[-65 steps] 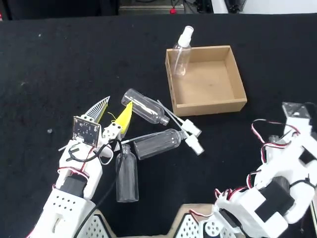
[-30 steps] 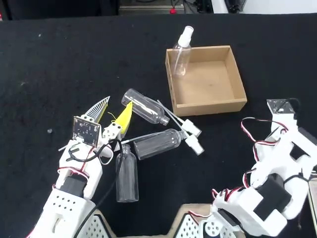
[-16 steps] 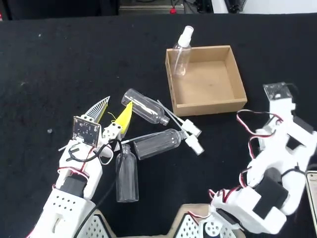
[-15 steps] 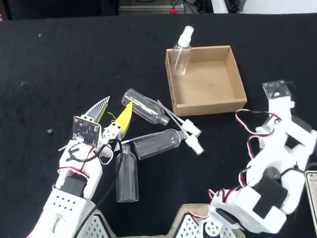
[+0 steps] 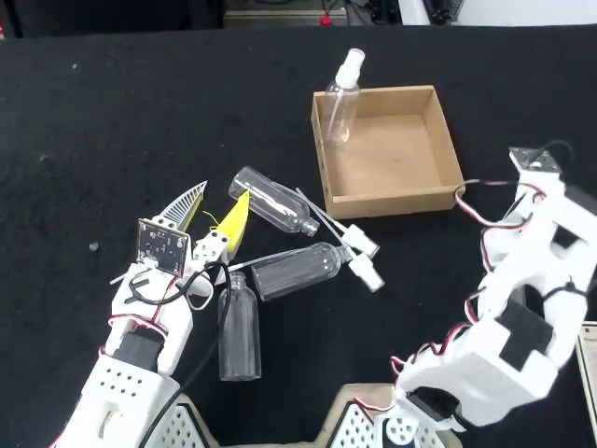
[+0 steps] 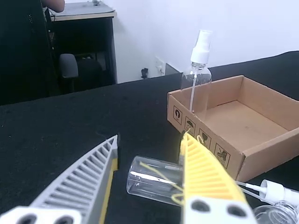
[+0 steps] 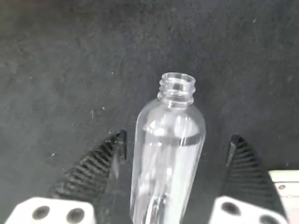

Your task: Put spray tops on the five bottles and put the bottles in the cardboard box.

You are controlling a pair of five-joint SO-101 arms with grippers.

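Note:
In the left wrist view my left gripper [image 6: 150,137] is open, its grey and yellow fingers above and just short of a capless clear bottle [image 6: 152,181] lying on the black table, without touching it. From above, that bottle [image 5: 275,201] lies beside the left gripper [image 5: 225,189]. Two more capless bottles [image 5: 297,269] [image 5: 239,327] lie close by. Two loose spray tops [image 5: 359,245] [image 5: 367,273] lie by the cardboard box [image 5: 392,201]. A bottle with a spray top [image 5: 342,98] leans in the box's far left corner. My right gripper [image 7: 177,136] is open around another capless bottle [image 7: 170,144] lying on the table.
The right arm [image 5: 522,280] stands just right of the box's near right corner, with its cable close to the box wall. A pale flat object [image 5: 588,345] lies at the table's right edge. Open black table stretches to the far left.
The right arm has swung up and away from the front edge, toward the box's right side. The left arm, bottles and spray tops have not moved.

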